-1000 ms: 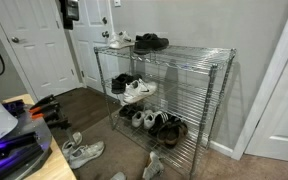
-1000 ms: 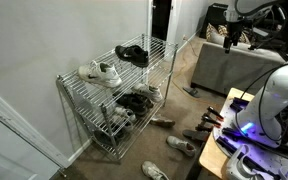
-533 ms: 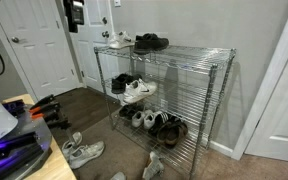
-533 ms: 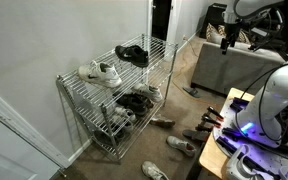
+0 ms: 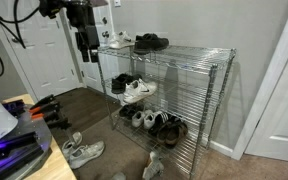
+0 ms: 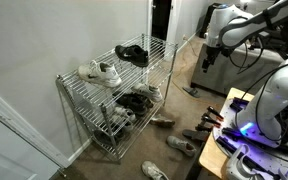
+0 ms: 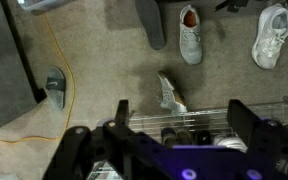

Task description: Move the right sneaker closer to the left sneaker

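Observation:
Two matching white sneakers stand side by side on the top shelf of a wire rack (image 5: 199, 60), next to a pair of black shoes (image 5: 151, 42). In an exterior view they show as one sneaker (image 6: 89, 70) and its mate (image 6: 110, 74), close together. In an exterior view the pair (image 5: 119, 42) is small, and I cannot tell right from left. My gripper (image 5: 85, 42) hangs open and empty in the air beside the rack's end, apart from the sneakers; it also shows in an exterior view (image 6: 206, 60). The wrist view shows the open jaws (image 7: 182, 125) above the rack's edge.
Greyish worn sneakers lie on the carpet (image 7: 189, 35) (image 7: 272, 35) (image 7: 171, 92). The rack's middle shelf holds a white sneaker (image 5: 139, 90) and a black shoe, and the bottom shelf holds several shoes (image 5: 154, 122). A white door (image 5: 39, 50) stands behind the arm. A yellow cable (image 7: 64, 80) runs over the floor.
The arm has swung down in both exterior views, bringing the gripper near the rack's end. The shoes have not moved.

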